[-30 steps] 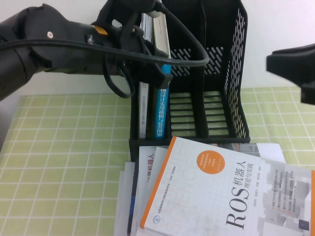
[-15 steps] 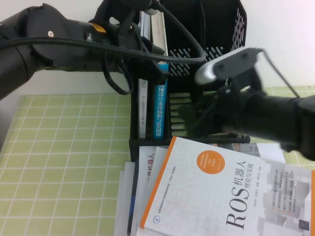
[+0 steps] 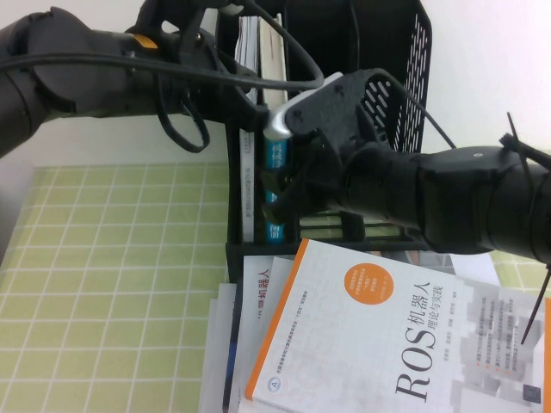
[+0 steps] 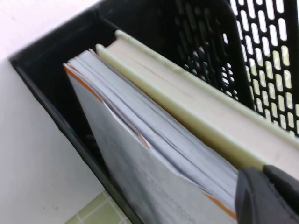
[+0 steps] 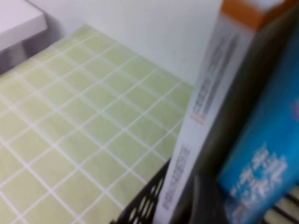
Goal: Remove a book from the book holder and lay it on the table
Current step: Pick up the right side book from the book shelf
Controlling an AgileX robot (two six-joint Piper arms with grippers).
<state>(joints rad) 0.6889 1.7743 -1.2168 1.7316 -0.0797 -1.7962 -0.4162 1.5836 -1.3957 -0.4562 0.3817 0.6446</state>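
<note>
The book holder [image 3: 405, 103] stands at the back of the table [image 3: 112, 258]. The book stands upright in its left compartment, blue spine [image 3: 275, 157] facing me, beside a thin white-grey book [image 3: 250, 194]. My left gripper [image 3: 251, 110] reaches in from the left at the book's top and is shut on it. In the left wrist view its dark fingers [image 4: 261, 196] sit on the book's pale page edge [image 4: 210, 109]. My right gripper [image 3: 277, 200] is in front of the blue spine, low down. The right wrist view shows the spine [image 5: 261, 168] very close.
A white-and-orange ROS book [image 3: 379, 335] lies on a loose stack of books [image 3: 250, 310] just in front of the holder. The holder's middle and right compartments hold nothing. Green checked cloth spreads to the left [image 5: 70, 116].
My right arm has swung in from the right edge to the front of the holder's left compartment, up against the blue spine. My left arm has shifted slightly left at the book's top.
</note>
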